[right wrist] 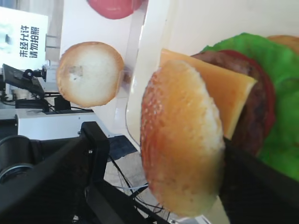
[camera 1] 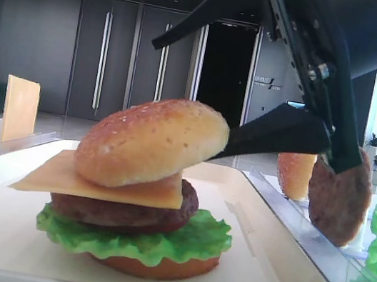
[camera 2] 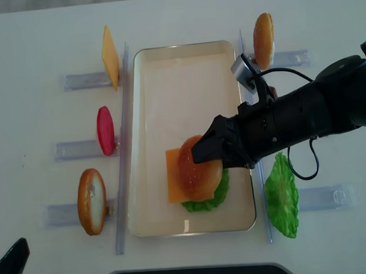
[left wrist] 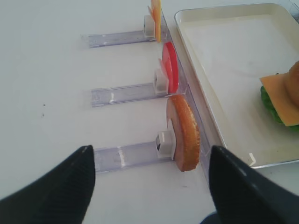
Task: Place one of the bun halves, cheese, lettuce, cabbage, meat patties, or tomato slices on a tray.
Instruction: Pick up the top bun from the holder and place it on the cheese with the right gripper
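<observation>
On the cream tray point(camera 2: 180, 82) stands a stack of a bottom bun point(camera 1: 153, 267), lettuce point(camera 1: 157, 241), a meat patty point(camera 1: 118, 212) and a cheese slice point(camera 1: 66, 178). A seeded bun half point(camera 1: 152, 142) lies tilted on top of the stack. My right gripper point(camera 1: 185, 97) is open around that bun. Its lower finger point(camera 1: 276, 134) touches the bun's edge and its upper finger point(camera 1: 211, 7) stands well clear. In the right wrist view the bun point(right wrist: 182, 140) sits between the fingers of the right gripper point(right wrist: 159, 135). My left gripper point(left wrist: 150, 151) hangs open over the bare table at the near left.
Clear holders left of the tray carry a bun half point(camera 2: 91, 200), a tomato slice point(camera 2: 104, 130) and a cheese slice point(camera 2: 109, 56). Right of the tray are another bun half point(camera 2: 263, 39), a patty point(camera 1: 339, 195) and a lettuce leaf point(camera 2: 281, 196).
</observation>
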